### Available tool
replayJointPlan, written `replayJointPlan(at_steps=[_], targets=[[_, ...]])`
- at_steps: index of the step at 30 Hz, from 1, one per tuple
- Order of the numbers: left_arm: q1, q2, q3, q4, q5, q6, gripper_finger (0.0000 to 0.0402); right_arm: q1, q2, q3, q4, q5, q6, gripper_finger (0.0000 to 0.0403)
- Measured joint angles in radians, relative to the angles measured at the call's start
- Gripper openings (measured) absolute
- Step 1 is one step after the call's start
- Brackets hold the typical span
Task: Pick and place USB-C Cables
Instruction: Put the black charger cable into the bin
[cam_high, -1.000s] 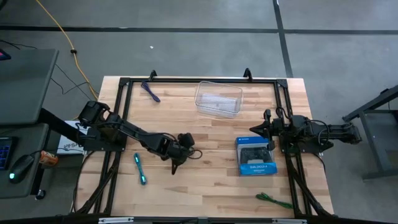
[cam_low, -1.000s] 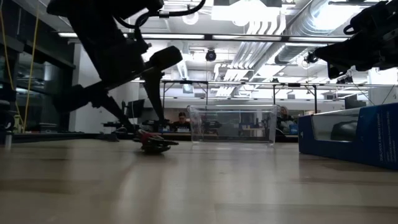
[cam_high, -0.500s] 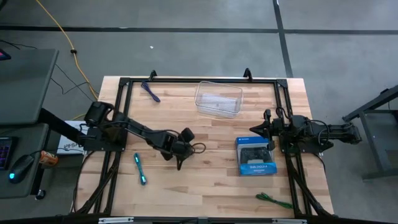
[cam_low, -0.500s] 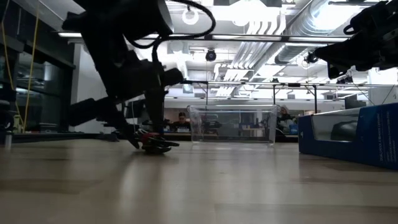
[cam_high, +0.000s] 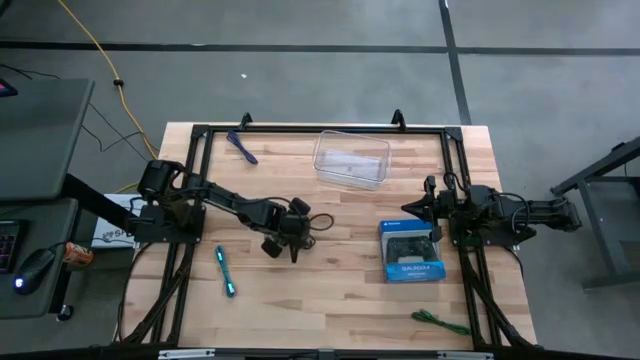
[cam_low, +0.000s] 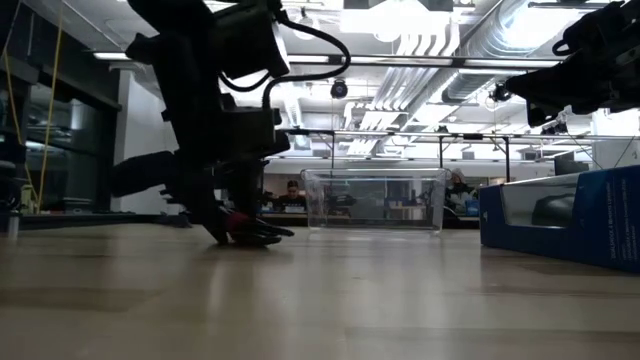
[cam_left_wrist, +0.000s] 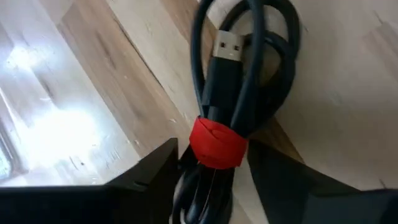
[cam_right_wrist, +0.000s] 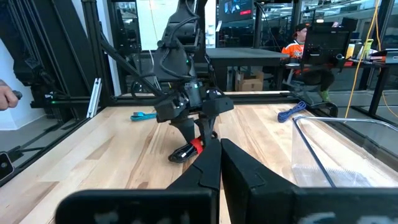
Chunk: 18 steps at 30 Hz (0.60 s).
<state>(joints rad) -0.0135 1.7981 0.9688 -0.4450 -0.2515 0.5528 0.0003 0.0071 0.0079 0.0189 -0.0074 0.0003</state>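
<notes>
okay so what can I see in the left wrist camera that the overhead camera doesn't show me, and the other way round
Only the left wrist view shows the black cable's red band and metal plug, lying between the left gripper's open fingers. Only the high view shows the purple cable, cyan cable, green cable, blue box and the right gripper waiting beside that box. Both show the wooden table.

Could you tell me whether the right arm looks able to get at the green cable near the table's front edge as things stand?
Probably yes: the green cable lies in the open on the right arm's side, nothing covering it, and the right gripper holds nothing; only the blue box sits nearby.
</notes>
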Motion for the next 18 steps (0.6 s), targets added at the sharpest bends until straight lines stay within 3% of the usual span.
replayJointPlan(at_steps=[7, 12, 18], targets=[[-0.013, 0.004, 0.074, -0.050, -0.027, -0.025, 0.0019, 0.000, 0.000, 0.000, 0.000, 0.000, 0.000, 0.0000], [-0.014, 0.003, 0.194, -0.131, -0.050, -0.047, 0.0010, 0.000, 0.000, 0.000, 0.000, 0.000, 0.000, 0.0000], [0.033, -0.069, 0.246, -0.053, -0.090, -0.020, 0.0004, 0.000, 0.000, 0.000, 0.000, 0.000, 0.000, 0.0000]])
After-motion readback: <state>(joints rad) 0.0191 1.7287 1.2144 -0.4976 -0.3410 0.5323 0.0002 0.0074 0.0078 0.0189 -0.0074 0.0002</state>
